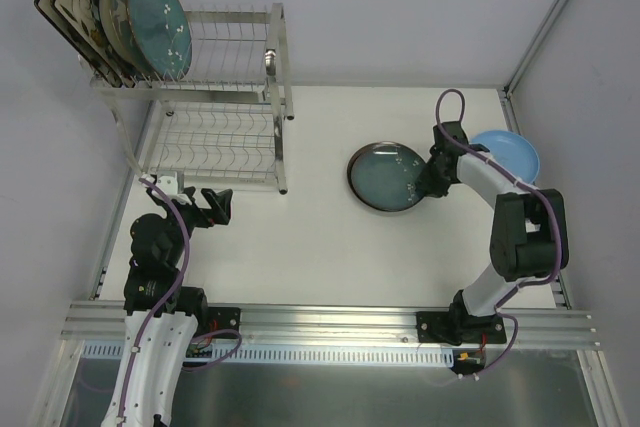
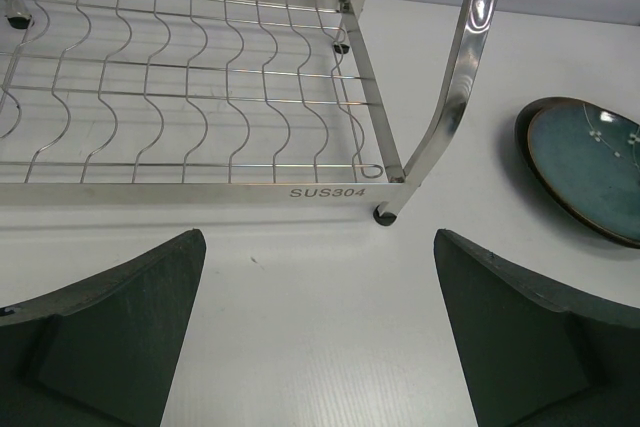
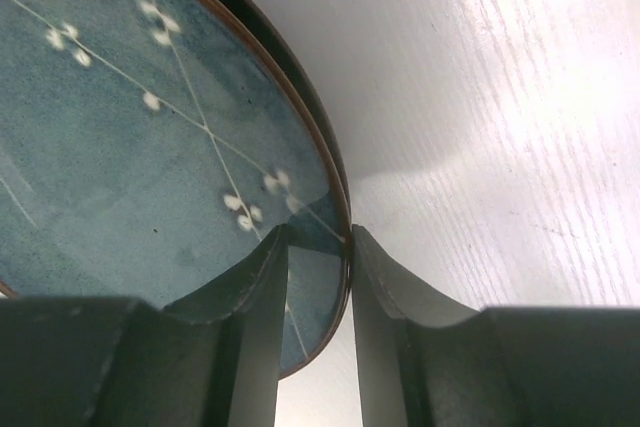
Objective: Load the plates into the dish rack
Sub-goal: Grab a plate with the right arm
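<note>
Right wrist: right end effector [image 3: 320, 239] clenched on teal plate [image 3: 120, 147] rim (table [image 3: 500, 147] beside); left end effector [image 2: 320, 235] released.

Dish rack [image 1: 215, 97] stands far left on the table [image 1: 320, 247], with the standing plates [image 1: 130, 17] at the left end of its upper tier. Centre plate [image 1: 385, 179] lies flat to the rack's right — right gripper [image 3: 320, 245] astride its right rim, apparently touching. Outer plate [image 1: 512, 152] lies farther right. Left gripper [image 2: 320, 242] sits just before the rack.

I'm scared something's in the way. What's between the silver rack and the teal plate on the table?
Nothing. Only bare white table lies between the dish rack and the teal plate, as the top view shows.
</note>
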